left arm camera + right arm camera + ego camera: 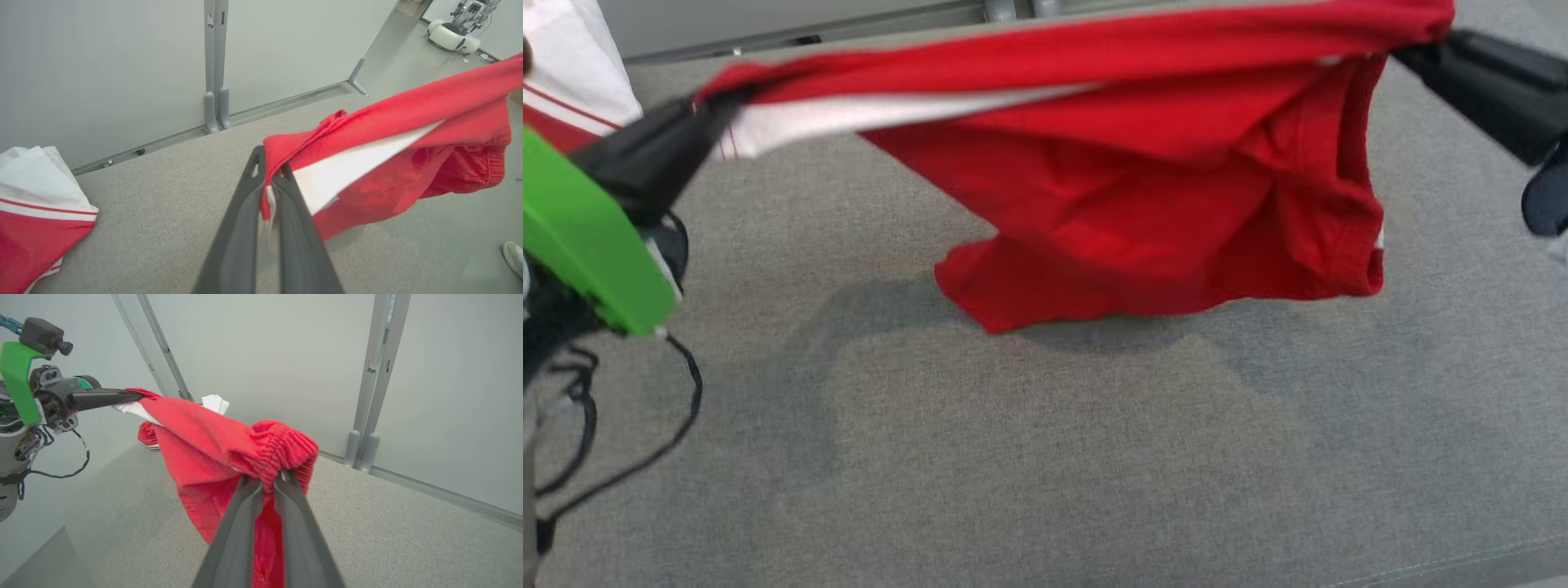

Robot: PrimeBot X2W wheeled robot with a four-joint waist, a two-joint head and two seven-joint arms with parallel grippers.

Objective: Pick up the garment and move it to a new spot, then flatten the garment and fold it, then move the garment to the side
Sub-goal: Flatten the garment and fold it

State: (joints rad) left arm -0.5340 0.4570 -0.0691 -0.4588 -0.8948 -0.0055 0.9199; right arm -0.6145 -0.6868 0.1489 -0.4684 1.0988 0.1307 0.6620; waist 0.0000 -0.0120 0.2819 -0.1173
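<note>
A red garment with a white panel point(1143, 188) hangs stretched in the air between my two grippers, its lower edge just above or brushing the grey fabric surface point(1045, 457). My left gripper point(707, 110) is shut on its left end, which the left wrist view shows as a pinched red and white edge point(278, 163) at the gripper point(269, 171). At the upper right, my right gripper point(1409, 53) is shut on the ribbed red band point(282, 451), clamped between its tips point(265, 479). The other arm's gripper point(122, 398) also holds the garment point(196, 445) in the right wrist view.
A second red and white garment point(36, 212) lies at the far left of the surface point(163, 212), also seen at the head view's corner point(564, 73). Grey wall panels point(122, 61) stand behind. Black cables point(621, 441) dangle from my left arm. Another robot point(453, 32) stands far off. A shoe point(515, 257) is at the right edge.
</note>
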